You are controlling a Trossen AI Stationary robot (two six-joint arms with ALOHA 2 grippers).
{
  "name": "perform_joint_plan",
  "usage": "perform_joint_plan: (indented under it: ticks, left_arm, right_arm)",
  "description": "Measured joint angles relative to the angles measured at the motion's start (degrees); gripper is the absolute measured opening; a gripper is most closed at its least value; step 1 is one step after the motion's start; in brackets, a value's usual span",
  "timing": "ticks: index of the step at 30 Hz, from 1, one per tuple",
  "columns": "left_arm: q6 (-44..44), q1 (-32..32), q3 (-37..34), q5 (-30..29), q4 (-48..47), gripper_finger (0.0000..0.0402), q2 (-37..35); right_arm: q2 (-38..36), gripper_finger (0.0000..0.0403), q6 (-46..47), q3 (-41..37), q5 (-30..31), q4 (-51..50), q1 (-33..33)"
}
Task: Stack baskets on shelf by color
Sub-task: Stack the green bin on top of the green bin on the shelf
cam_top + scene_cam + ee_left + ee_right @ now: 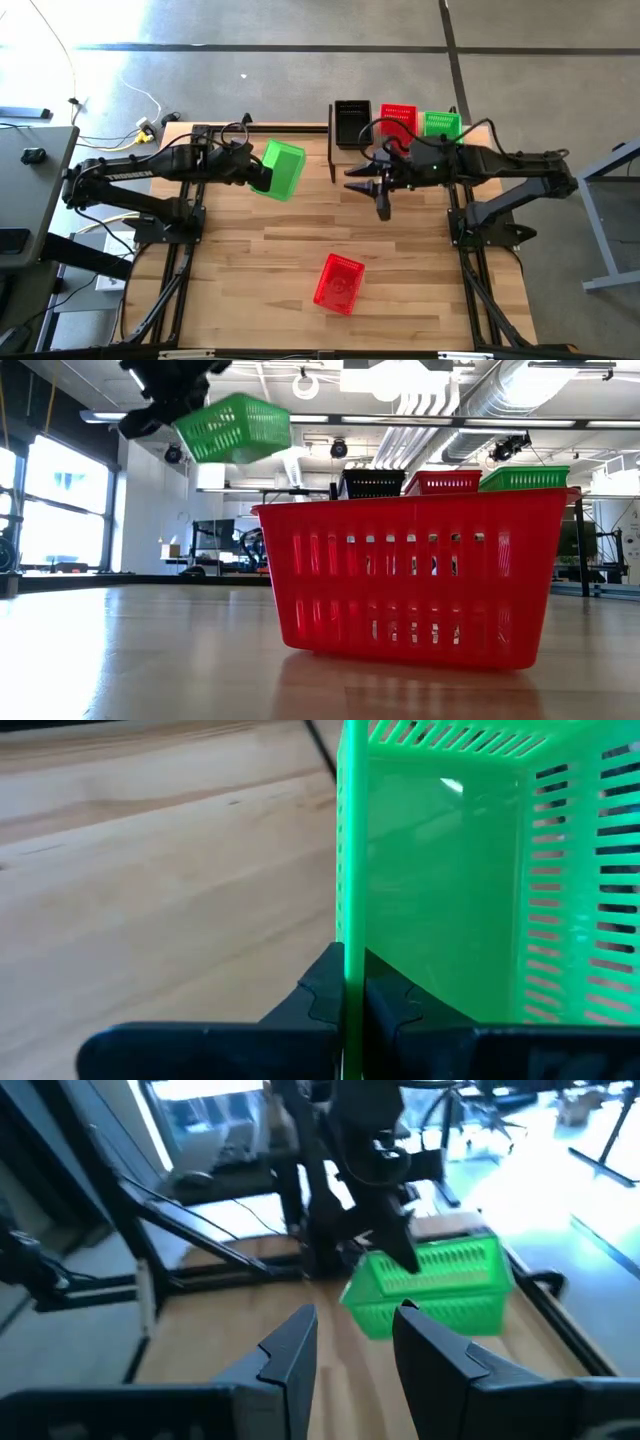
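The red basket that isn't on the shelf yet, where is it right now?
In the high view the loose red basket lies alone on the tabletop's near middle, away from both arms. The shelf with its stacks is at the far edge.

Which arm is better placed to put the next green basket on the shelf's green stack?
The left. Its left hand already grips the raised green basket by one wall, off the table. The right hand is open and empty beside the shelf, where the green stack sits.
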Motion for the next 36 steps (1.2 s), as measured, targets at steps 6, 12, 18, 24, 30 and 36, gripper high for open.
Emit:
perform_joint_plan:
  ticks: [6,12,18,24,30,36]
  left_arm:
    - [-2.33,-6.52,4.02,-3.17,-3.1,0.0,0.08]
    - [-5.74,-11.26,4.44,-6.2,-4.4,0.0,0.53]
    - [-9.48,-15.2,4.43,-10.02,-8.14,0.0,3.25]
    - [-13.25,-17.55,4.44,-14.47,-8.64,0.0,6.88]
    - [-18.14,-17.75,4.42,-16.62,-8.74,0.0,11.25]
    - [-22.87,-17.73,4.42,-18.97,-8.34,0.0,15.31]
  right_arm:
    - [4.66,0.0119,0.31,0.0,0.04,8.62,4.49]
    - [9.75,0.0119,0.48,0.0,0.28,11.16,8.09]
    - [13.9,0.0119,1.69,0.0,0.7,11.66,10.11]
    - [17.19,0.0119,0.04,0.0,0.13,11.72,10.13]
    - [20.05,0.0119,-8.49,0.0,0.19,11.88,9.55]
    - [22.18,0.0119,-15.47,0.0,0.2,11.26,8.17]
